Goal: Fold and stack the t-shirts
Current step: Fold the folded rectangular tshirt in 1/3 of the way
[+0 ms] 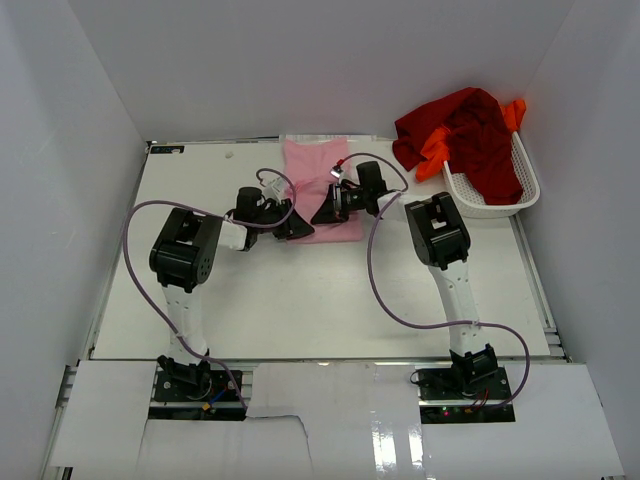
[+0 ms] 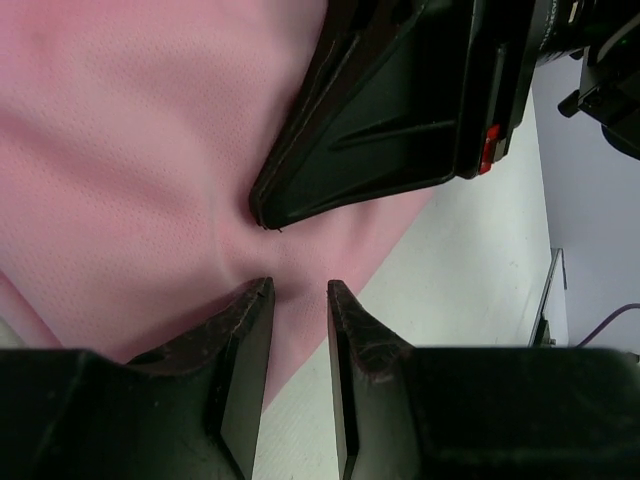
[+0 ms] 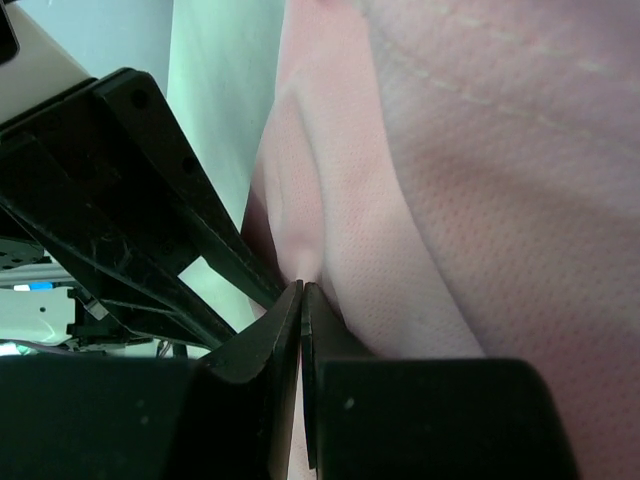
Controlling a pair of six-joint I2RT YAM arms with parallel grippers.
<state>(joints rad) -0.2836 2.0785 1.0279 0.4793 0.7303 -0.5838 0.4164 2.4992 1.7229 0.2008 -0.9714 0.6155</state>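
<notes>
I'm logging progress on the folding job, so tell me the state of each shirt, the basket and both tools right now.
Light pink t-shirt: lying on the table, near edge pinched into a pucker.
Dark red t-shirt: crumpled, unfolded, draped over the basket.
Orange t-shirt: crumpled, mostly hidden under the red one.
White mesh basket: upright, holding both unfolded shirts.
Left tool: open, fingers slightly apart at the pink shirt's edge.
Right tool: shut on the pink shirt.

1. The top camera looks down from above and behind my bases [image 1: 190,385], far enough to hold the whole table [image 1: 300,300].
2. My left wrist camera looks past my left gripper [image 2: 300,290], very close to the light pink t-shirt [image 2: 120,150].
3. My right wrist camera sits equally close behind my right gripper [image 3: 302,290]; both wrist views share that shirt's edge.
</notes>
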